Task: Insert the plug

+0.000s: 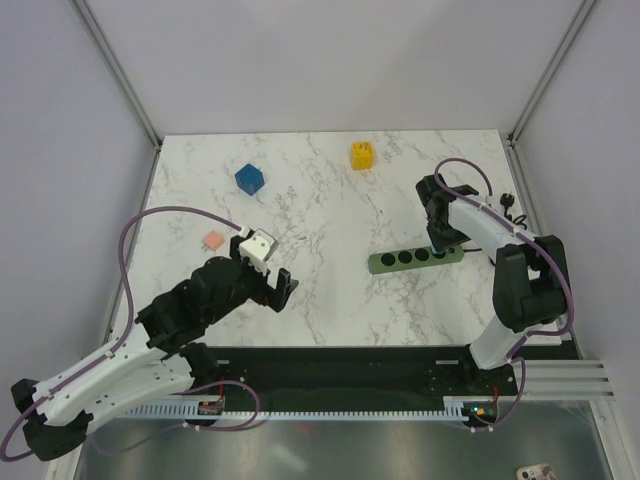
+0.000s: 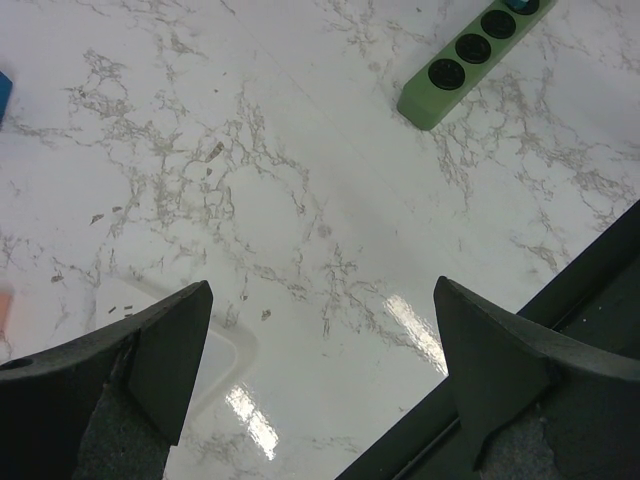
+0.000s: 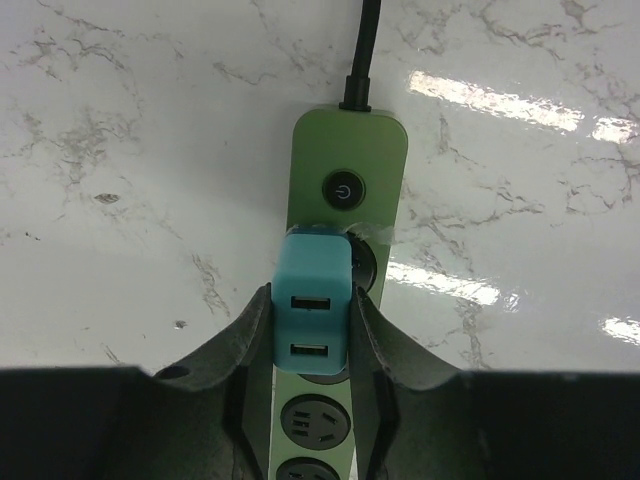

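Insertion step: right gripper (image 3: 311, 335) clamping teal plug (image 3: 313, 285) over socket strip (image 3: 350, 160), rightmost outlet. Next likely needing straight downward press. Left gripper (image 2: 322, 300) hanging wide open.

The white marbled table (image 1: 330, 300) carries a blue cube (image 1: 249, 179) and a yellow plug (image 1: 362, 156) toward its far edge, well apart. A small pink block (image 1: 212, 241) lies left and a green socket strip (image 1: 400, 260) right.

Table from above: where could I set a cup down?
Bare tabletop lies between the blue cube, the yellow plug and the green socket strip. Crowded at that strip, where the right gripper holds a teal plug.
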Action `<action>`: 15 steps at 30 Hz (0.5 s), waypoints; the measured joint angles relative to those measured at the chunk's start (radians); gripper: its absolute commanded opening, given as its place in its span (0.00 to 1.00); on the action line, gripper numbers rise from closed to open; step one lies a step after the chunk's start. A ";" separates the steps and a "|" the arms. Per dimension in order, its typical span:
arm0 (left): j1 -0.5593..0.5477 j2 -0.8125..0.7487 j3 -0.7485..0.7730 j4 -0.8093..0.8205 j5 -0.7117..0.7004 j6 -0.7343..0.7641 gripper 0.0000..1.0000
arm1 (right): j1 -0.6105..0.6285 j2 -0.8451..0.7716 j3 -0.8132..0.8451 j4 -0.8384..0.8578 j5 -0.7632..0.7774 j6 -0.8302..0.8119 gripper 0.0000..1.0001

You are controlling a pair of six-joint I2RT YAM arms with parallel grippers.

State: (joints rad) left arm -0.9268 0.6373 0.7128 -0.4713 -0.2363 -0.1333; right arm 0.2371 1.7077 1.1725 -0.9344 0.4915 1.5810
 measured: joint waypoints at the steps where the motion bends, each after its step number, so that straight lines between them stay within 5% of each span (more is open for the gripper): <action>1: 0.000 -0.002 0.000 0.000 0.000 0.000 0.99 | 0.002 -0.001 -0.004 0.002 0.004 0.005 0.00; 15: 0.000 -0.020 0.000 0.001 0.000 0.000 0.99 | 0.010 -0.030 -0.049 0.045 0.019 0.051 0.00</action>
State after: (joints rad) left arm -0.9268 0.6174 0.7128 -0.4706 -0.2367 -0.1329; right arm 0.2474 1.6779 1.1236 -0.8890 0.5110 1.6318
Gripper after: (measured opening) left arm 0.993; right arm 0.354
